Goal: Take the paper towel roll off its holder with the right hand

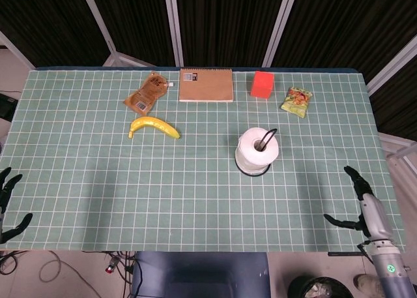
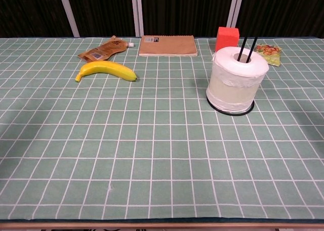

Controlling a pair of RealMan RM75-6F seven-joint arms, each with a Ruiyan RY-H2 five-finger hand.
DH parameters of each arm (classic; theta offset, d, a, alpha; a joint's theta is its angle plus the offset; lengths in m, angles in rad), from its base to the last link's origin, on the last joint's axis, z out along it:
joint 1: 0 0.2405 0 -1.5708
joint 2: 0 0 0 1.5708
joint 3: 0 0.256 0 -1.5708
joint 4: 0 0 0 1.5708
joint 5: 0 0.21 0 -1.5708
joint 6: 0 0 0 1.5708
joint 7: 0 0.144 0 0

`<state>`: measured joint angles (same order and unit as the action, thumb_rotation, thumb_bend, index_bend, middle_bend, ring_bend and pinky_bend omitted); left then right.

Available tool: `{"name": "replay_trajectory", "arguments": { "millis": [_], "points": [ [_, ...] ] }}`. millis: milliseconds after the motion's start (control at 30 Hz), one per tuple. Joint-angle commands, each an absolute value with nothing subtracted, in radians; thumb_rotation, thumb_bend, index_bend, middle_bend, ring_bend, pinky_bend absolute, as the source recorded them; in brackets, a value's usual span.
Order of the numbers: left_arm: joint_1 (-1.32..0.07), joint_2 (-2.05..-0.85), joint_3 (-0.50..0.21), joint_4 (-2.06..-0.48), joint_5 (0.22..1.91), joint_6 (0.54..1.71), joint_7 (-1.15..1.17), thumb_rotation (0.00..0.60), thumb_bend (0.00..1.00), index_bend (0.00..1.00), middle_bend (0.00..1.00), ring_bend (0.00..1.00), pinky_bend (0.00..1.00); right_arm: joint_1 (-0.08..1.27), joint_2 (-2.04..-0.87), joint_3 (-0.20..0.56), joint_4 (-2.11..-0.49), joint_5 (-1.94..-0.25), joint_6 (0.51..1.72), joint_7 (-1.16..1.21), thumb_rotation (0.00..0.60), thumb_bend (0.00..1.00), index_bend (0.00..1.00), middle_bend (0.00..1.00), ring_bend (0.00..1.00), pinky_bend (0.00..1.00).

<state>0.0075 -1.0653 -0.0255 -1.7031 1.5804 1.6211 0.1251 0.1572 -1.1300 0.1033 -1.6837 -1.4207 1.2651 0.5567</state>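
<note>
- The paper towel roll (image 1: 258,149) sits on its holder (image 2: 230,108), at about 3 o'clock from the table's (image 1: 195,200) middle
- Only the head view shows the hands
- The right hand (image 1: 360,207), fingers spread wide, holds nothing, at 4 o'clock from the roll
- The left hand (image 1: 8,207) is spread too

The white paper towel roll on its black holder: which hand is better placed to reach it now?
The right hand: it is open at the table's right edge, nearer the white paper towel roll than the left hand.

Green-gridded counter (image 1: 98,180) carried a brown pouch (image 1: 144,94), notebook (image 1: 206,85), red block (image 1: 262,84) and snack bag (image 1: 297,101) along the far edge, banana (image 1: 154,126) nearer, roll holder (image 1: 257,152) right of centre.
</note>
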Motion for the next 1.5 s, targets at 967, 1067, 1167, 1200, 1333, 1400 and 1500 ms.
{"name": "replay_trajectory", "arguments": {
  "millis": [967, 1067, 1167, 1200, 1333, 1400, 1500],
  "points": [
    [0.002, -1.073, -0.033, -1.701, 1.556, 1.606, 0.148, 0.600, 0.22, 0.13, 0.00, 0.00, 0.03, 0.555, -1.669, 0.322, -1.170, -1.099, 0.852, 0.669, 0.600, 0.00, 0.00, 0.00, 0.00, 0.00],
    [0.001, -1.075, -0.034, -1.700, 1.552, 1.604, 0.156, 0.600, 0.23, 0.13, 0.00, 0.00, 0.03, 0.574, -1.701, 0.332, -1.134, -1.094, 0.843, 0.662, 0.600, 0.00, 0.00, 0.00, 0.00, 0.00],
    [0.001, -1.077, -0.034, -1.700, 1.550, 1.603, 0.163, 0.600, 0.23, 0.13, 0.00, 0.00, 0.03, 0.591, -1.729, 0.346, -1.099, -1.081, 0.830, 0.659, 0.600, 0.00, 0.00, 0.00, 0.00, 0.00],
    [0.002, -1.076, -0.033, -1.701, 1.550, 1.603, 0.163, 0.600, 0.23, 0.13, 0.00, 0.00, 0.03, 0.598, -1.737, 0.351, -1.088, -1.077, 0.824, 0.657, 0.600, 0.00, 0.00, 0.00, 0.00, 0.00],
    [0.003, -1.074, -0.035, -1.701, 1.546, 1.606, 0.158, 0.600, 0.23, 0.13, 0.00, 0.00, 0.03, 0.616, -1.762, 0.366, -1.055, -1.065, 0.805, 0.657, 0.600, 0.00, 0.00, 0.00, 0.00, 0.00],
    [0.004, -1.072, -0.036, -1.701, 1.544, 1.606, 0.155, 0.600, 0.23, 0.13, 0.00, 0.00, 0.03, 0.624, -1.770, 0.376, -1.045, -1.056, 0.792, 0.663, 0.600, 0.00, 0.00, 0.00, 0.00, 0.00],
    [0.004, -1.071, -0.036, -1.701, 1.543, 1.605, 0.153, 0.600, 0.23, 0.13, 0.00, 0.00, 0.03, 0.636, -1.777, 0.387, -1.034, -1.049, 0.772, 0.668, 0.600, 0.00, 0.00, 0.01, 0.01, 0.00]
  ]
}}
